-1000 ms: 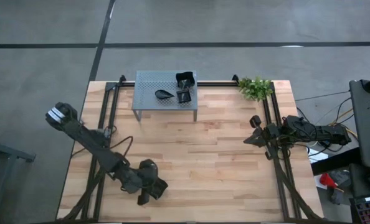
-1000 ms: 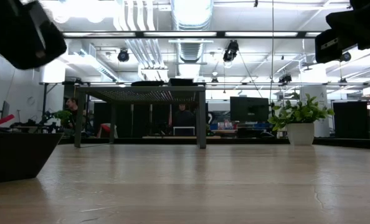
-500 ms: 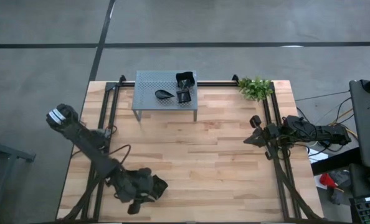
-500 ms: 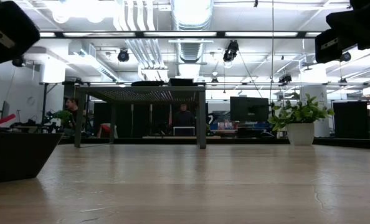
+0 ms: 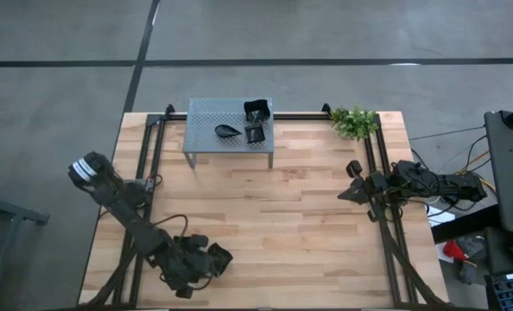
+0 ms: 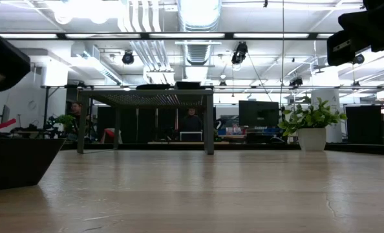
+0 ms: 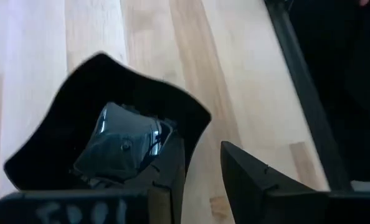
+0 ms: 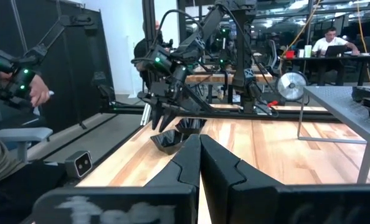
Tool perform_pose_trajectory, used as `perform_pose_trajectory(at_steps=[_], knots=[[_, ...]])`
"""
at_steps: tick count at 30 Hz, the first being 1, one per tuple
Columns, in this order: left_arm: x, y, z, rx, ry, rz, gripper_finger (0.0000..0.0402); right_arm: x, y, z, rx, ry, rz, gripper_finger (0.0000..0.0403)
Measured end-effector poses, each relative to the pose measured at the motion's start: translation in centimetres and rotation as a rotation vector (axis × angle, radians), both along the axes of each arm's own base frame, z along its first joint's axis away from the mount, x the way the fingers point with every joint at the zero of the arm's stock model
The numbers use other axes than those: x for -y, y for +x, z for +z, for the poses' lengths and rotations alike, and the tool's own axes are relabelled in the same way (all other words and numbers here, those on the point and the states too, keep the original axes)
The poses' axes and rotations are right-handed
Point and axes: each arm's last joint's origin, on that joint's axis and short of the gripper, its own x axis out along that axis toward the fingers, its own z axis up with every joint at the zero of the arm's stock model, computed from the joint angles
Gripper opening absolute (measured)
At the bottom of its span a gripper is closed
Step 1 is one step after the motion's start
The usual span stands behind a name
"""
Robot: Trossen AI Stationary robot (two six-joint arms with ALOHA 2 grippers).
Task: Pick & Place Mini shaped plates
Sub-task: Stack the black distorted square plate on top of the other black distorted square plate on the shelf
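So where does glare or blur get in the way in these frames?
Low view: ceiling lights blow out the top, and the shelf is backlit and dark. Left wrist view: a bright reflection sits in the black plate, and the left gripper fingers are blurred. High view: evenly lit, no glare.

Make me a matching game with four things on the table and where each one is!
Things:
1. left gripper
2. right gripper
3. plant
4. leaf-shaped plate

Places:
A. on top of the grey shelf
B. at the table's far right corner
C. by the table's right edge, fingers shut
D. at the near left of the table, over a wavy-rimmed plate

Pairs: 1-D, 2-C, 3-B, 4-A
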Motion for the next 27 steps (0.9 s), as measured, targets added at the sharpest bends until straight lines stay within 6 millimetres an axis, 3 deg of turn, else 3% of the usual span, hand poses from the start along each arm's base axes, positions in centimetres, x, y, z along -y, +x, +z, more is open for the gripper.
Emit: perform_pose_trajectory(at_steps=[27], knots=[[-0.26,0.13,-0.97,0.009,0.120,-0.036,0.0096,0.00,0.00,0.00,0.000,-0.001,0.000,0.0008]])
